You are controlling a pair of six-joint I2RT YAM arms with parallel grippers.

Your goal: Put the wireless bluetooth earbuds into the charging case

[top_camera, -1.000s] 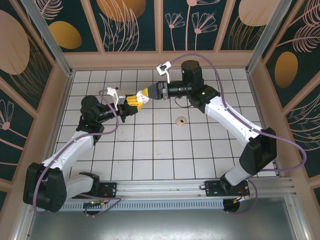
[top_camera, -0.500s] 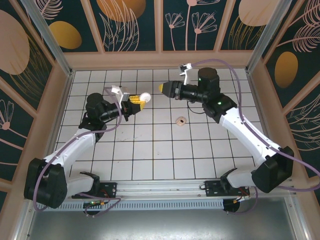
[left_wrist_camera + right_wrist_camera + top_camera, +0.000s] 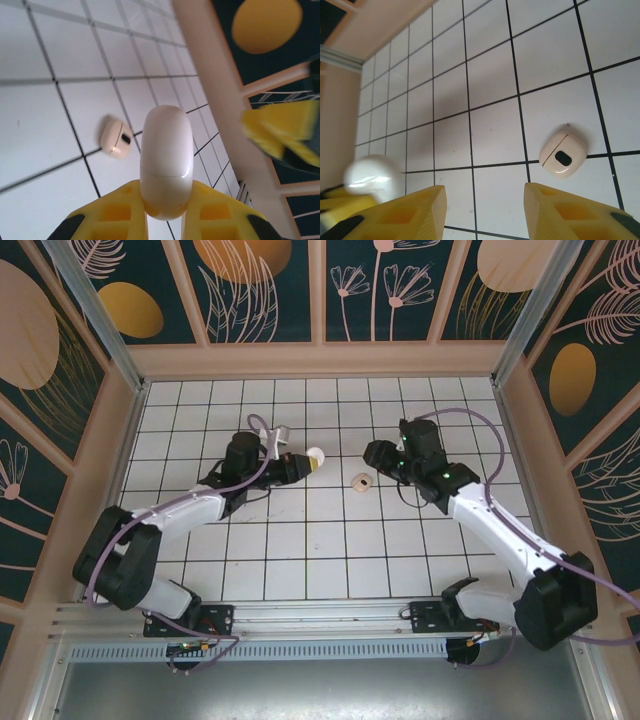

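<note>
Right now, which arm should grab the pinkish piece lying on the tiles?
Right. The right gripper is open and empty, and the pinkish piece lies just ahead of it. The left gripper is shut on a white oval piece, so it likely has no free grip.

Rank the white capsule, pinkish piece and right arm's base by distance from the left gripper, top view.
1. The white capsule, clamped in the left gripper.
2. The pinkish piece, on the table to its right.
3. The right arm's base, at the near table edge, far right.
</note>
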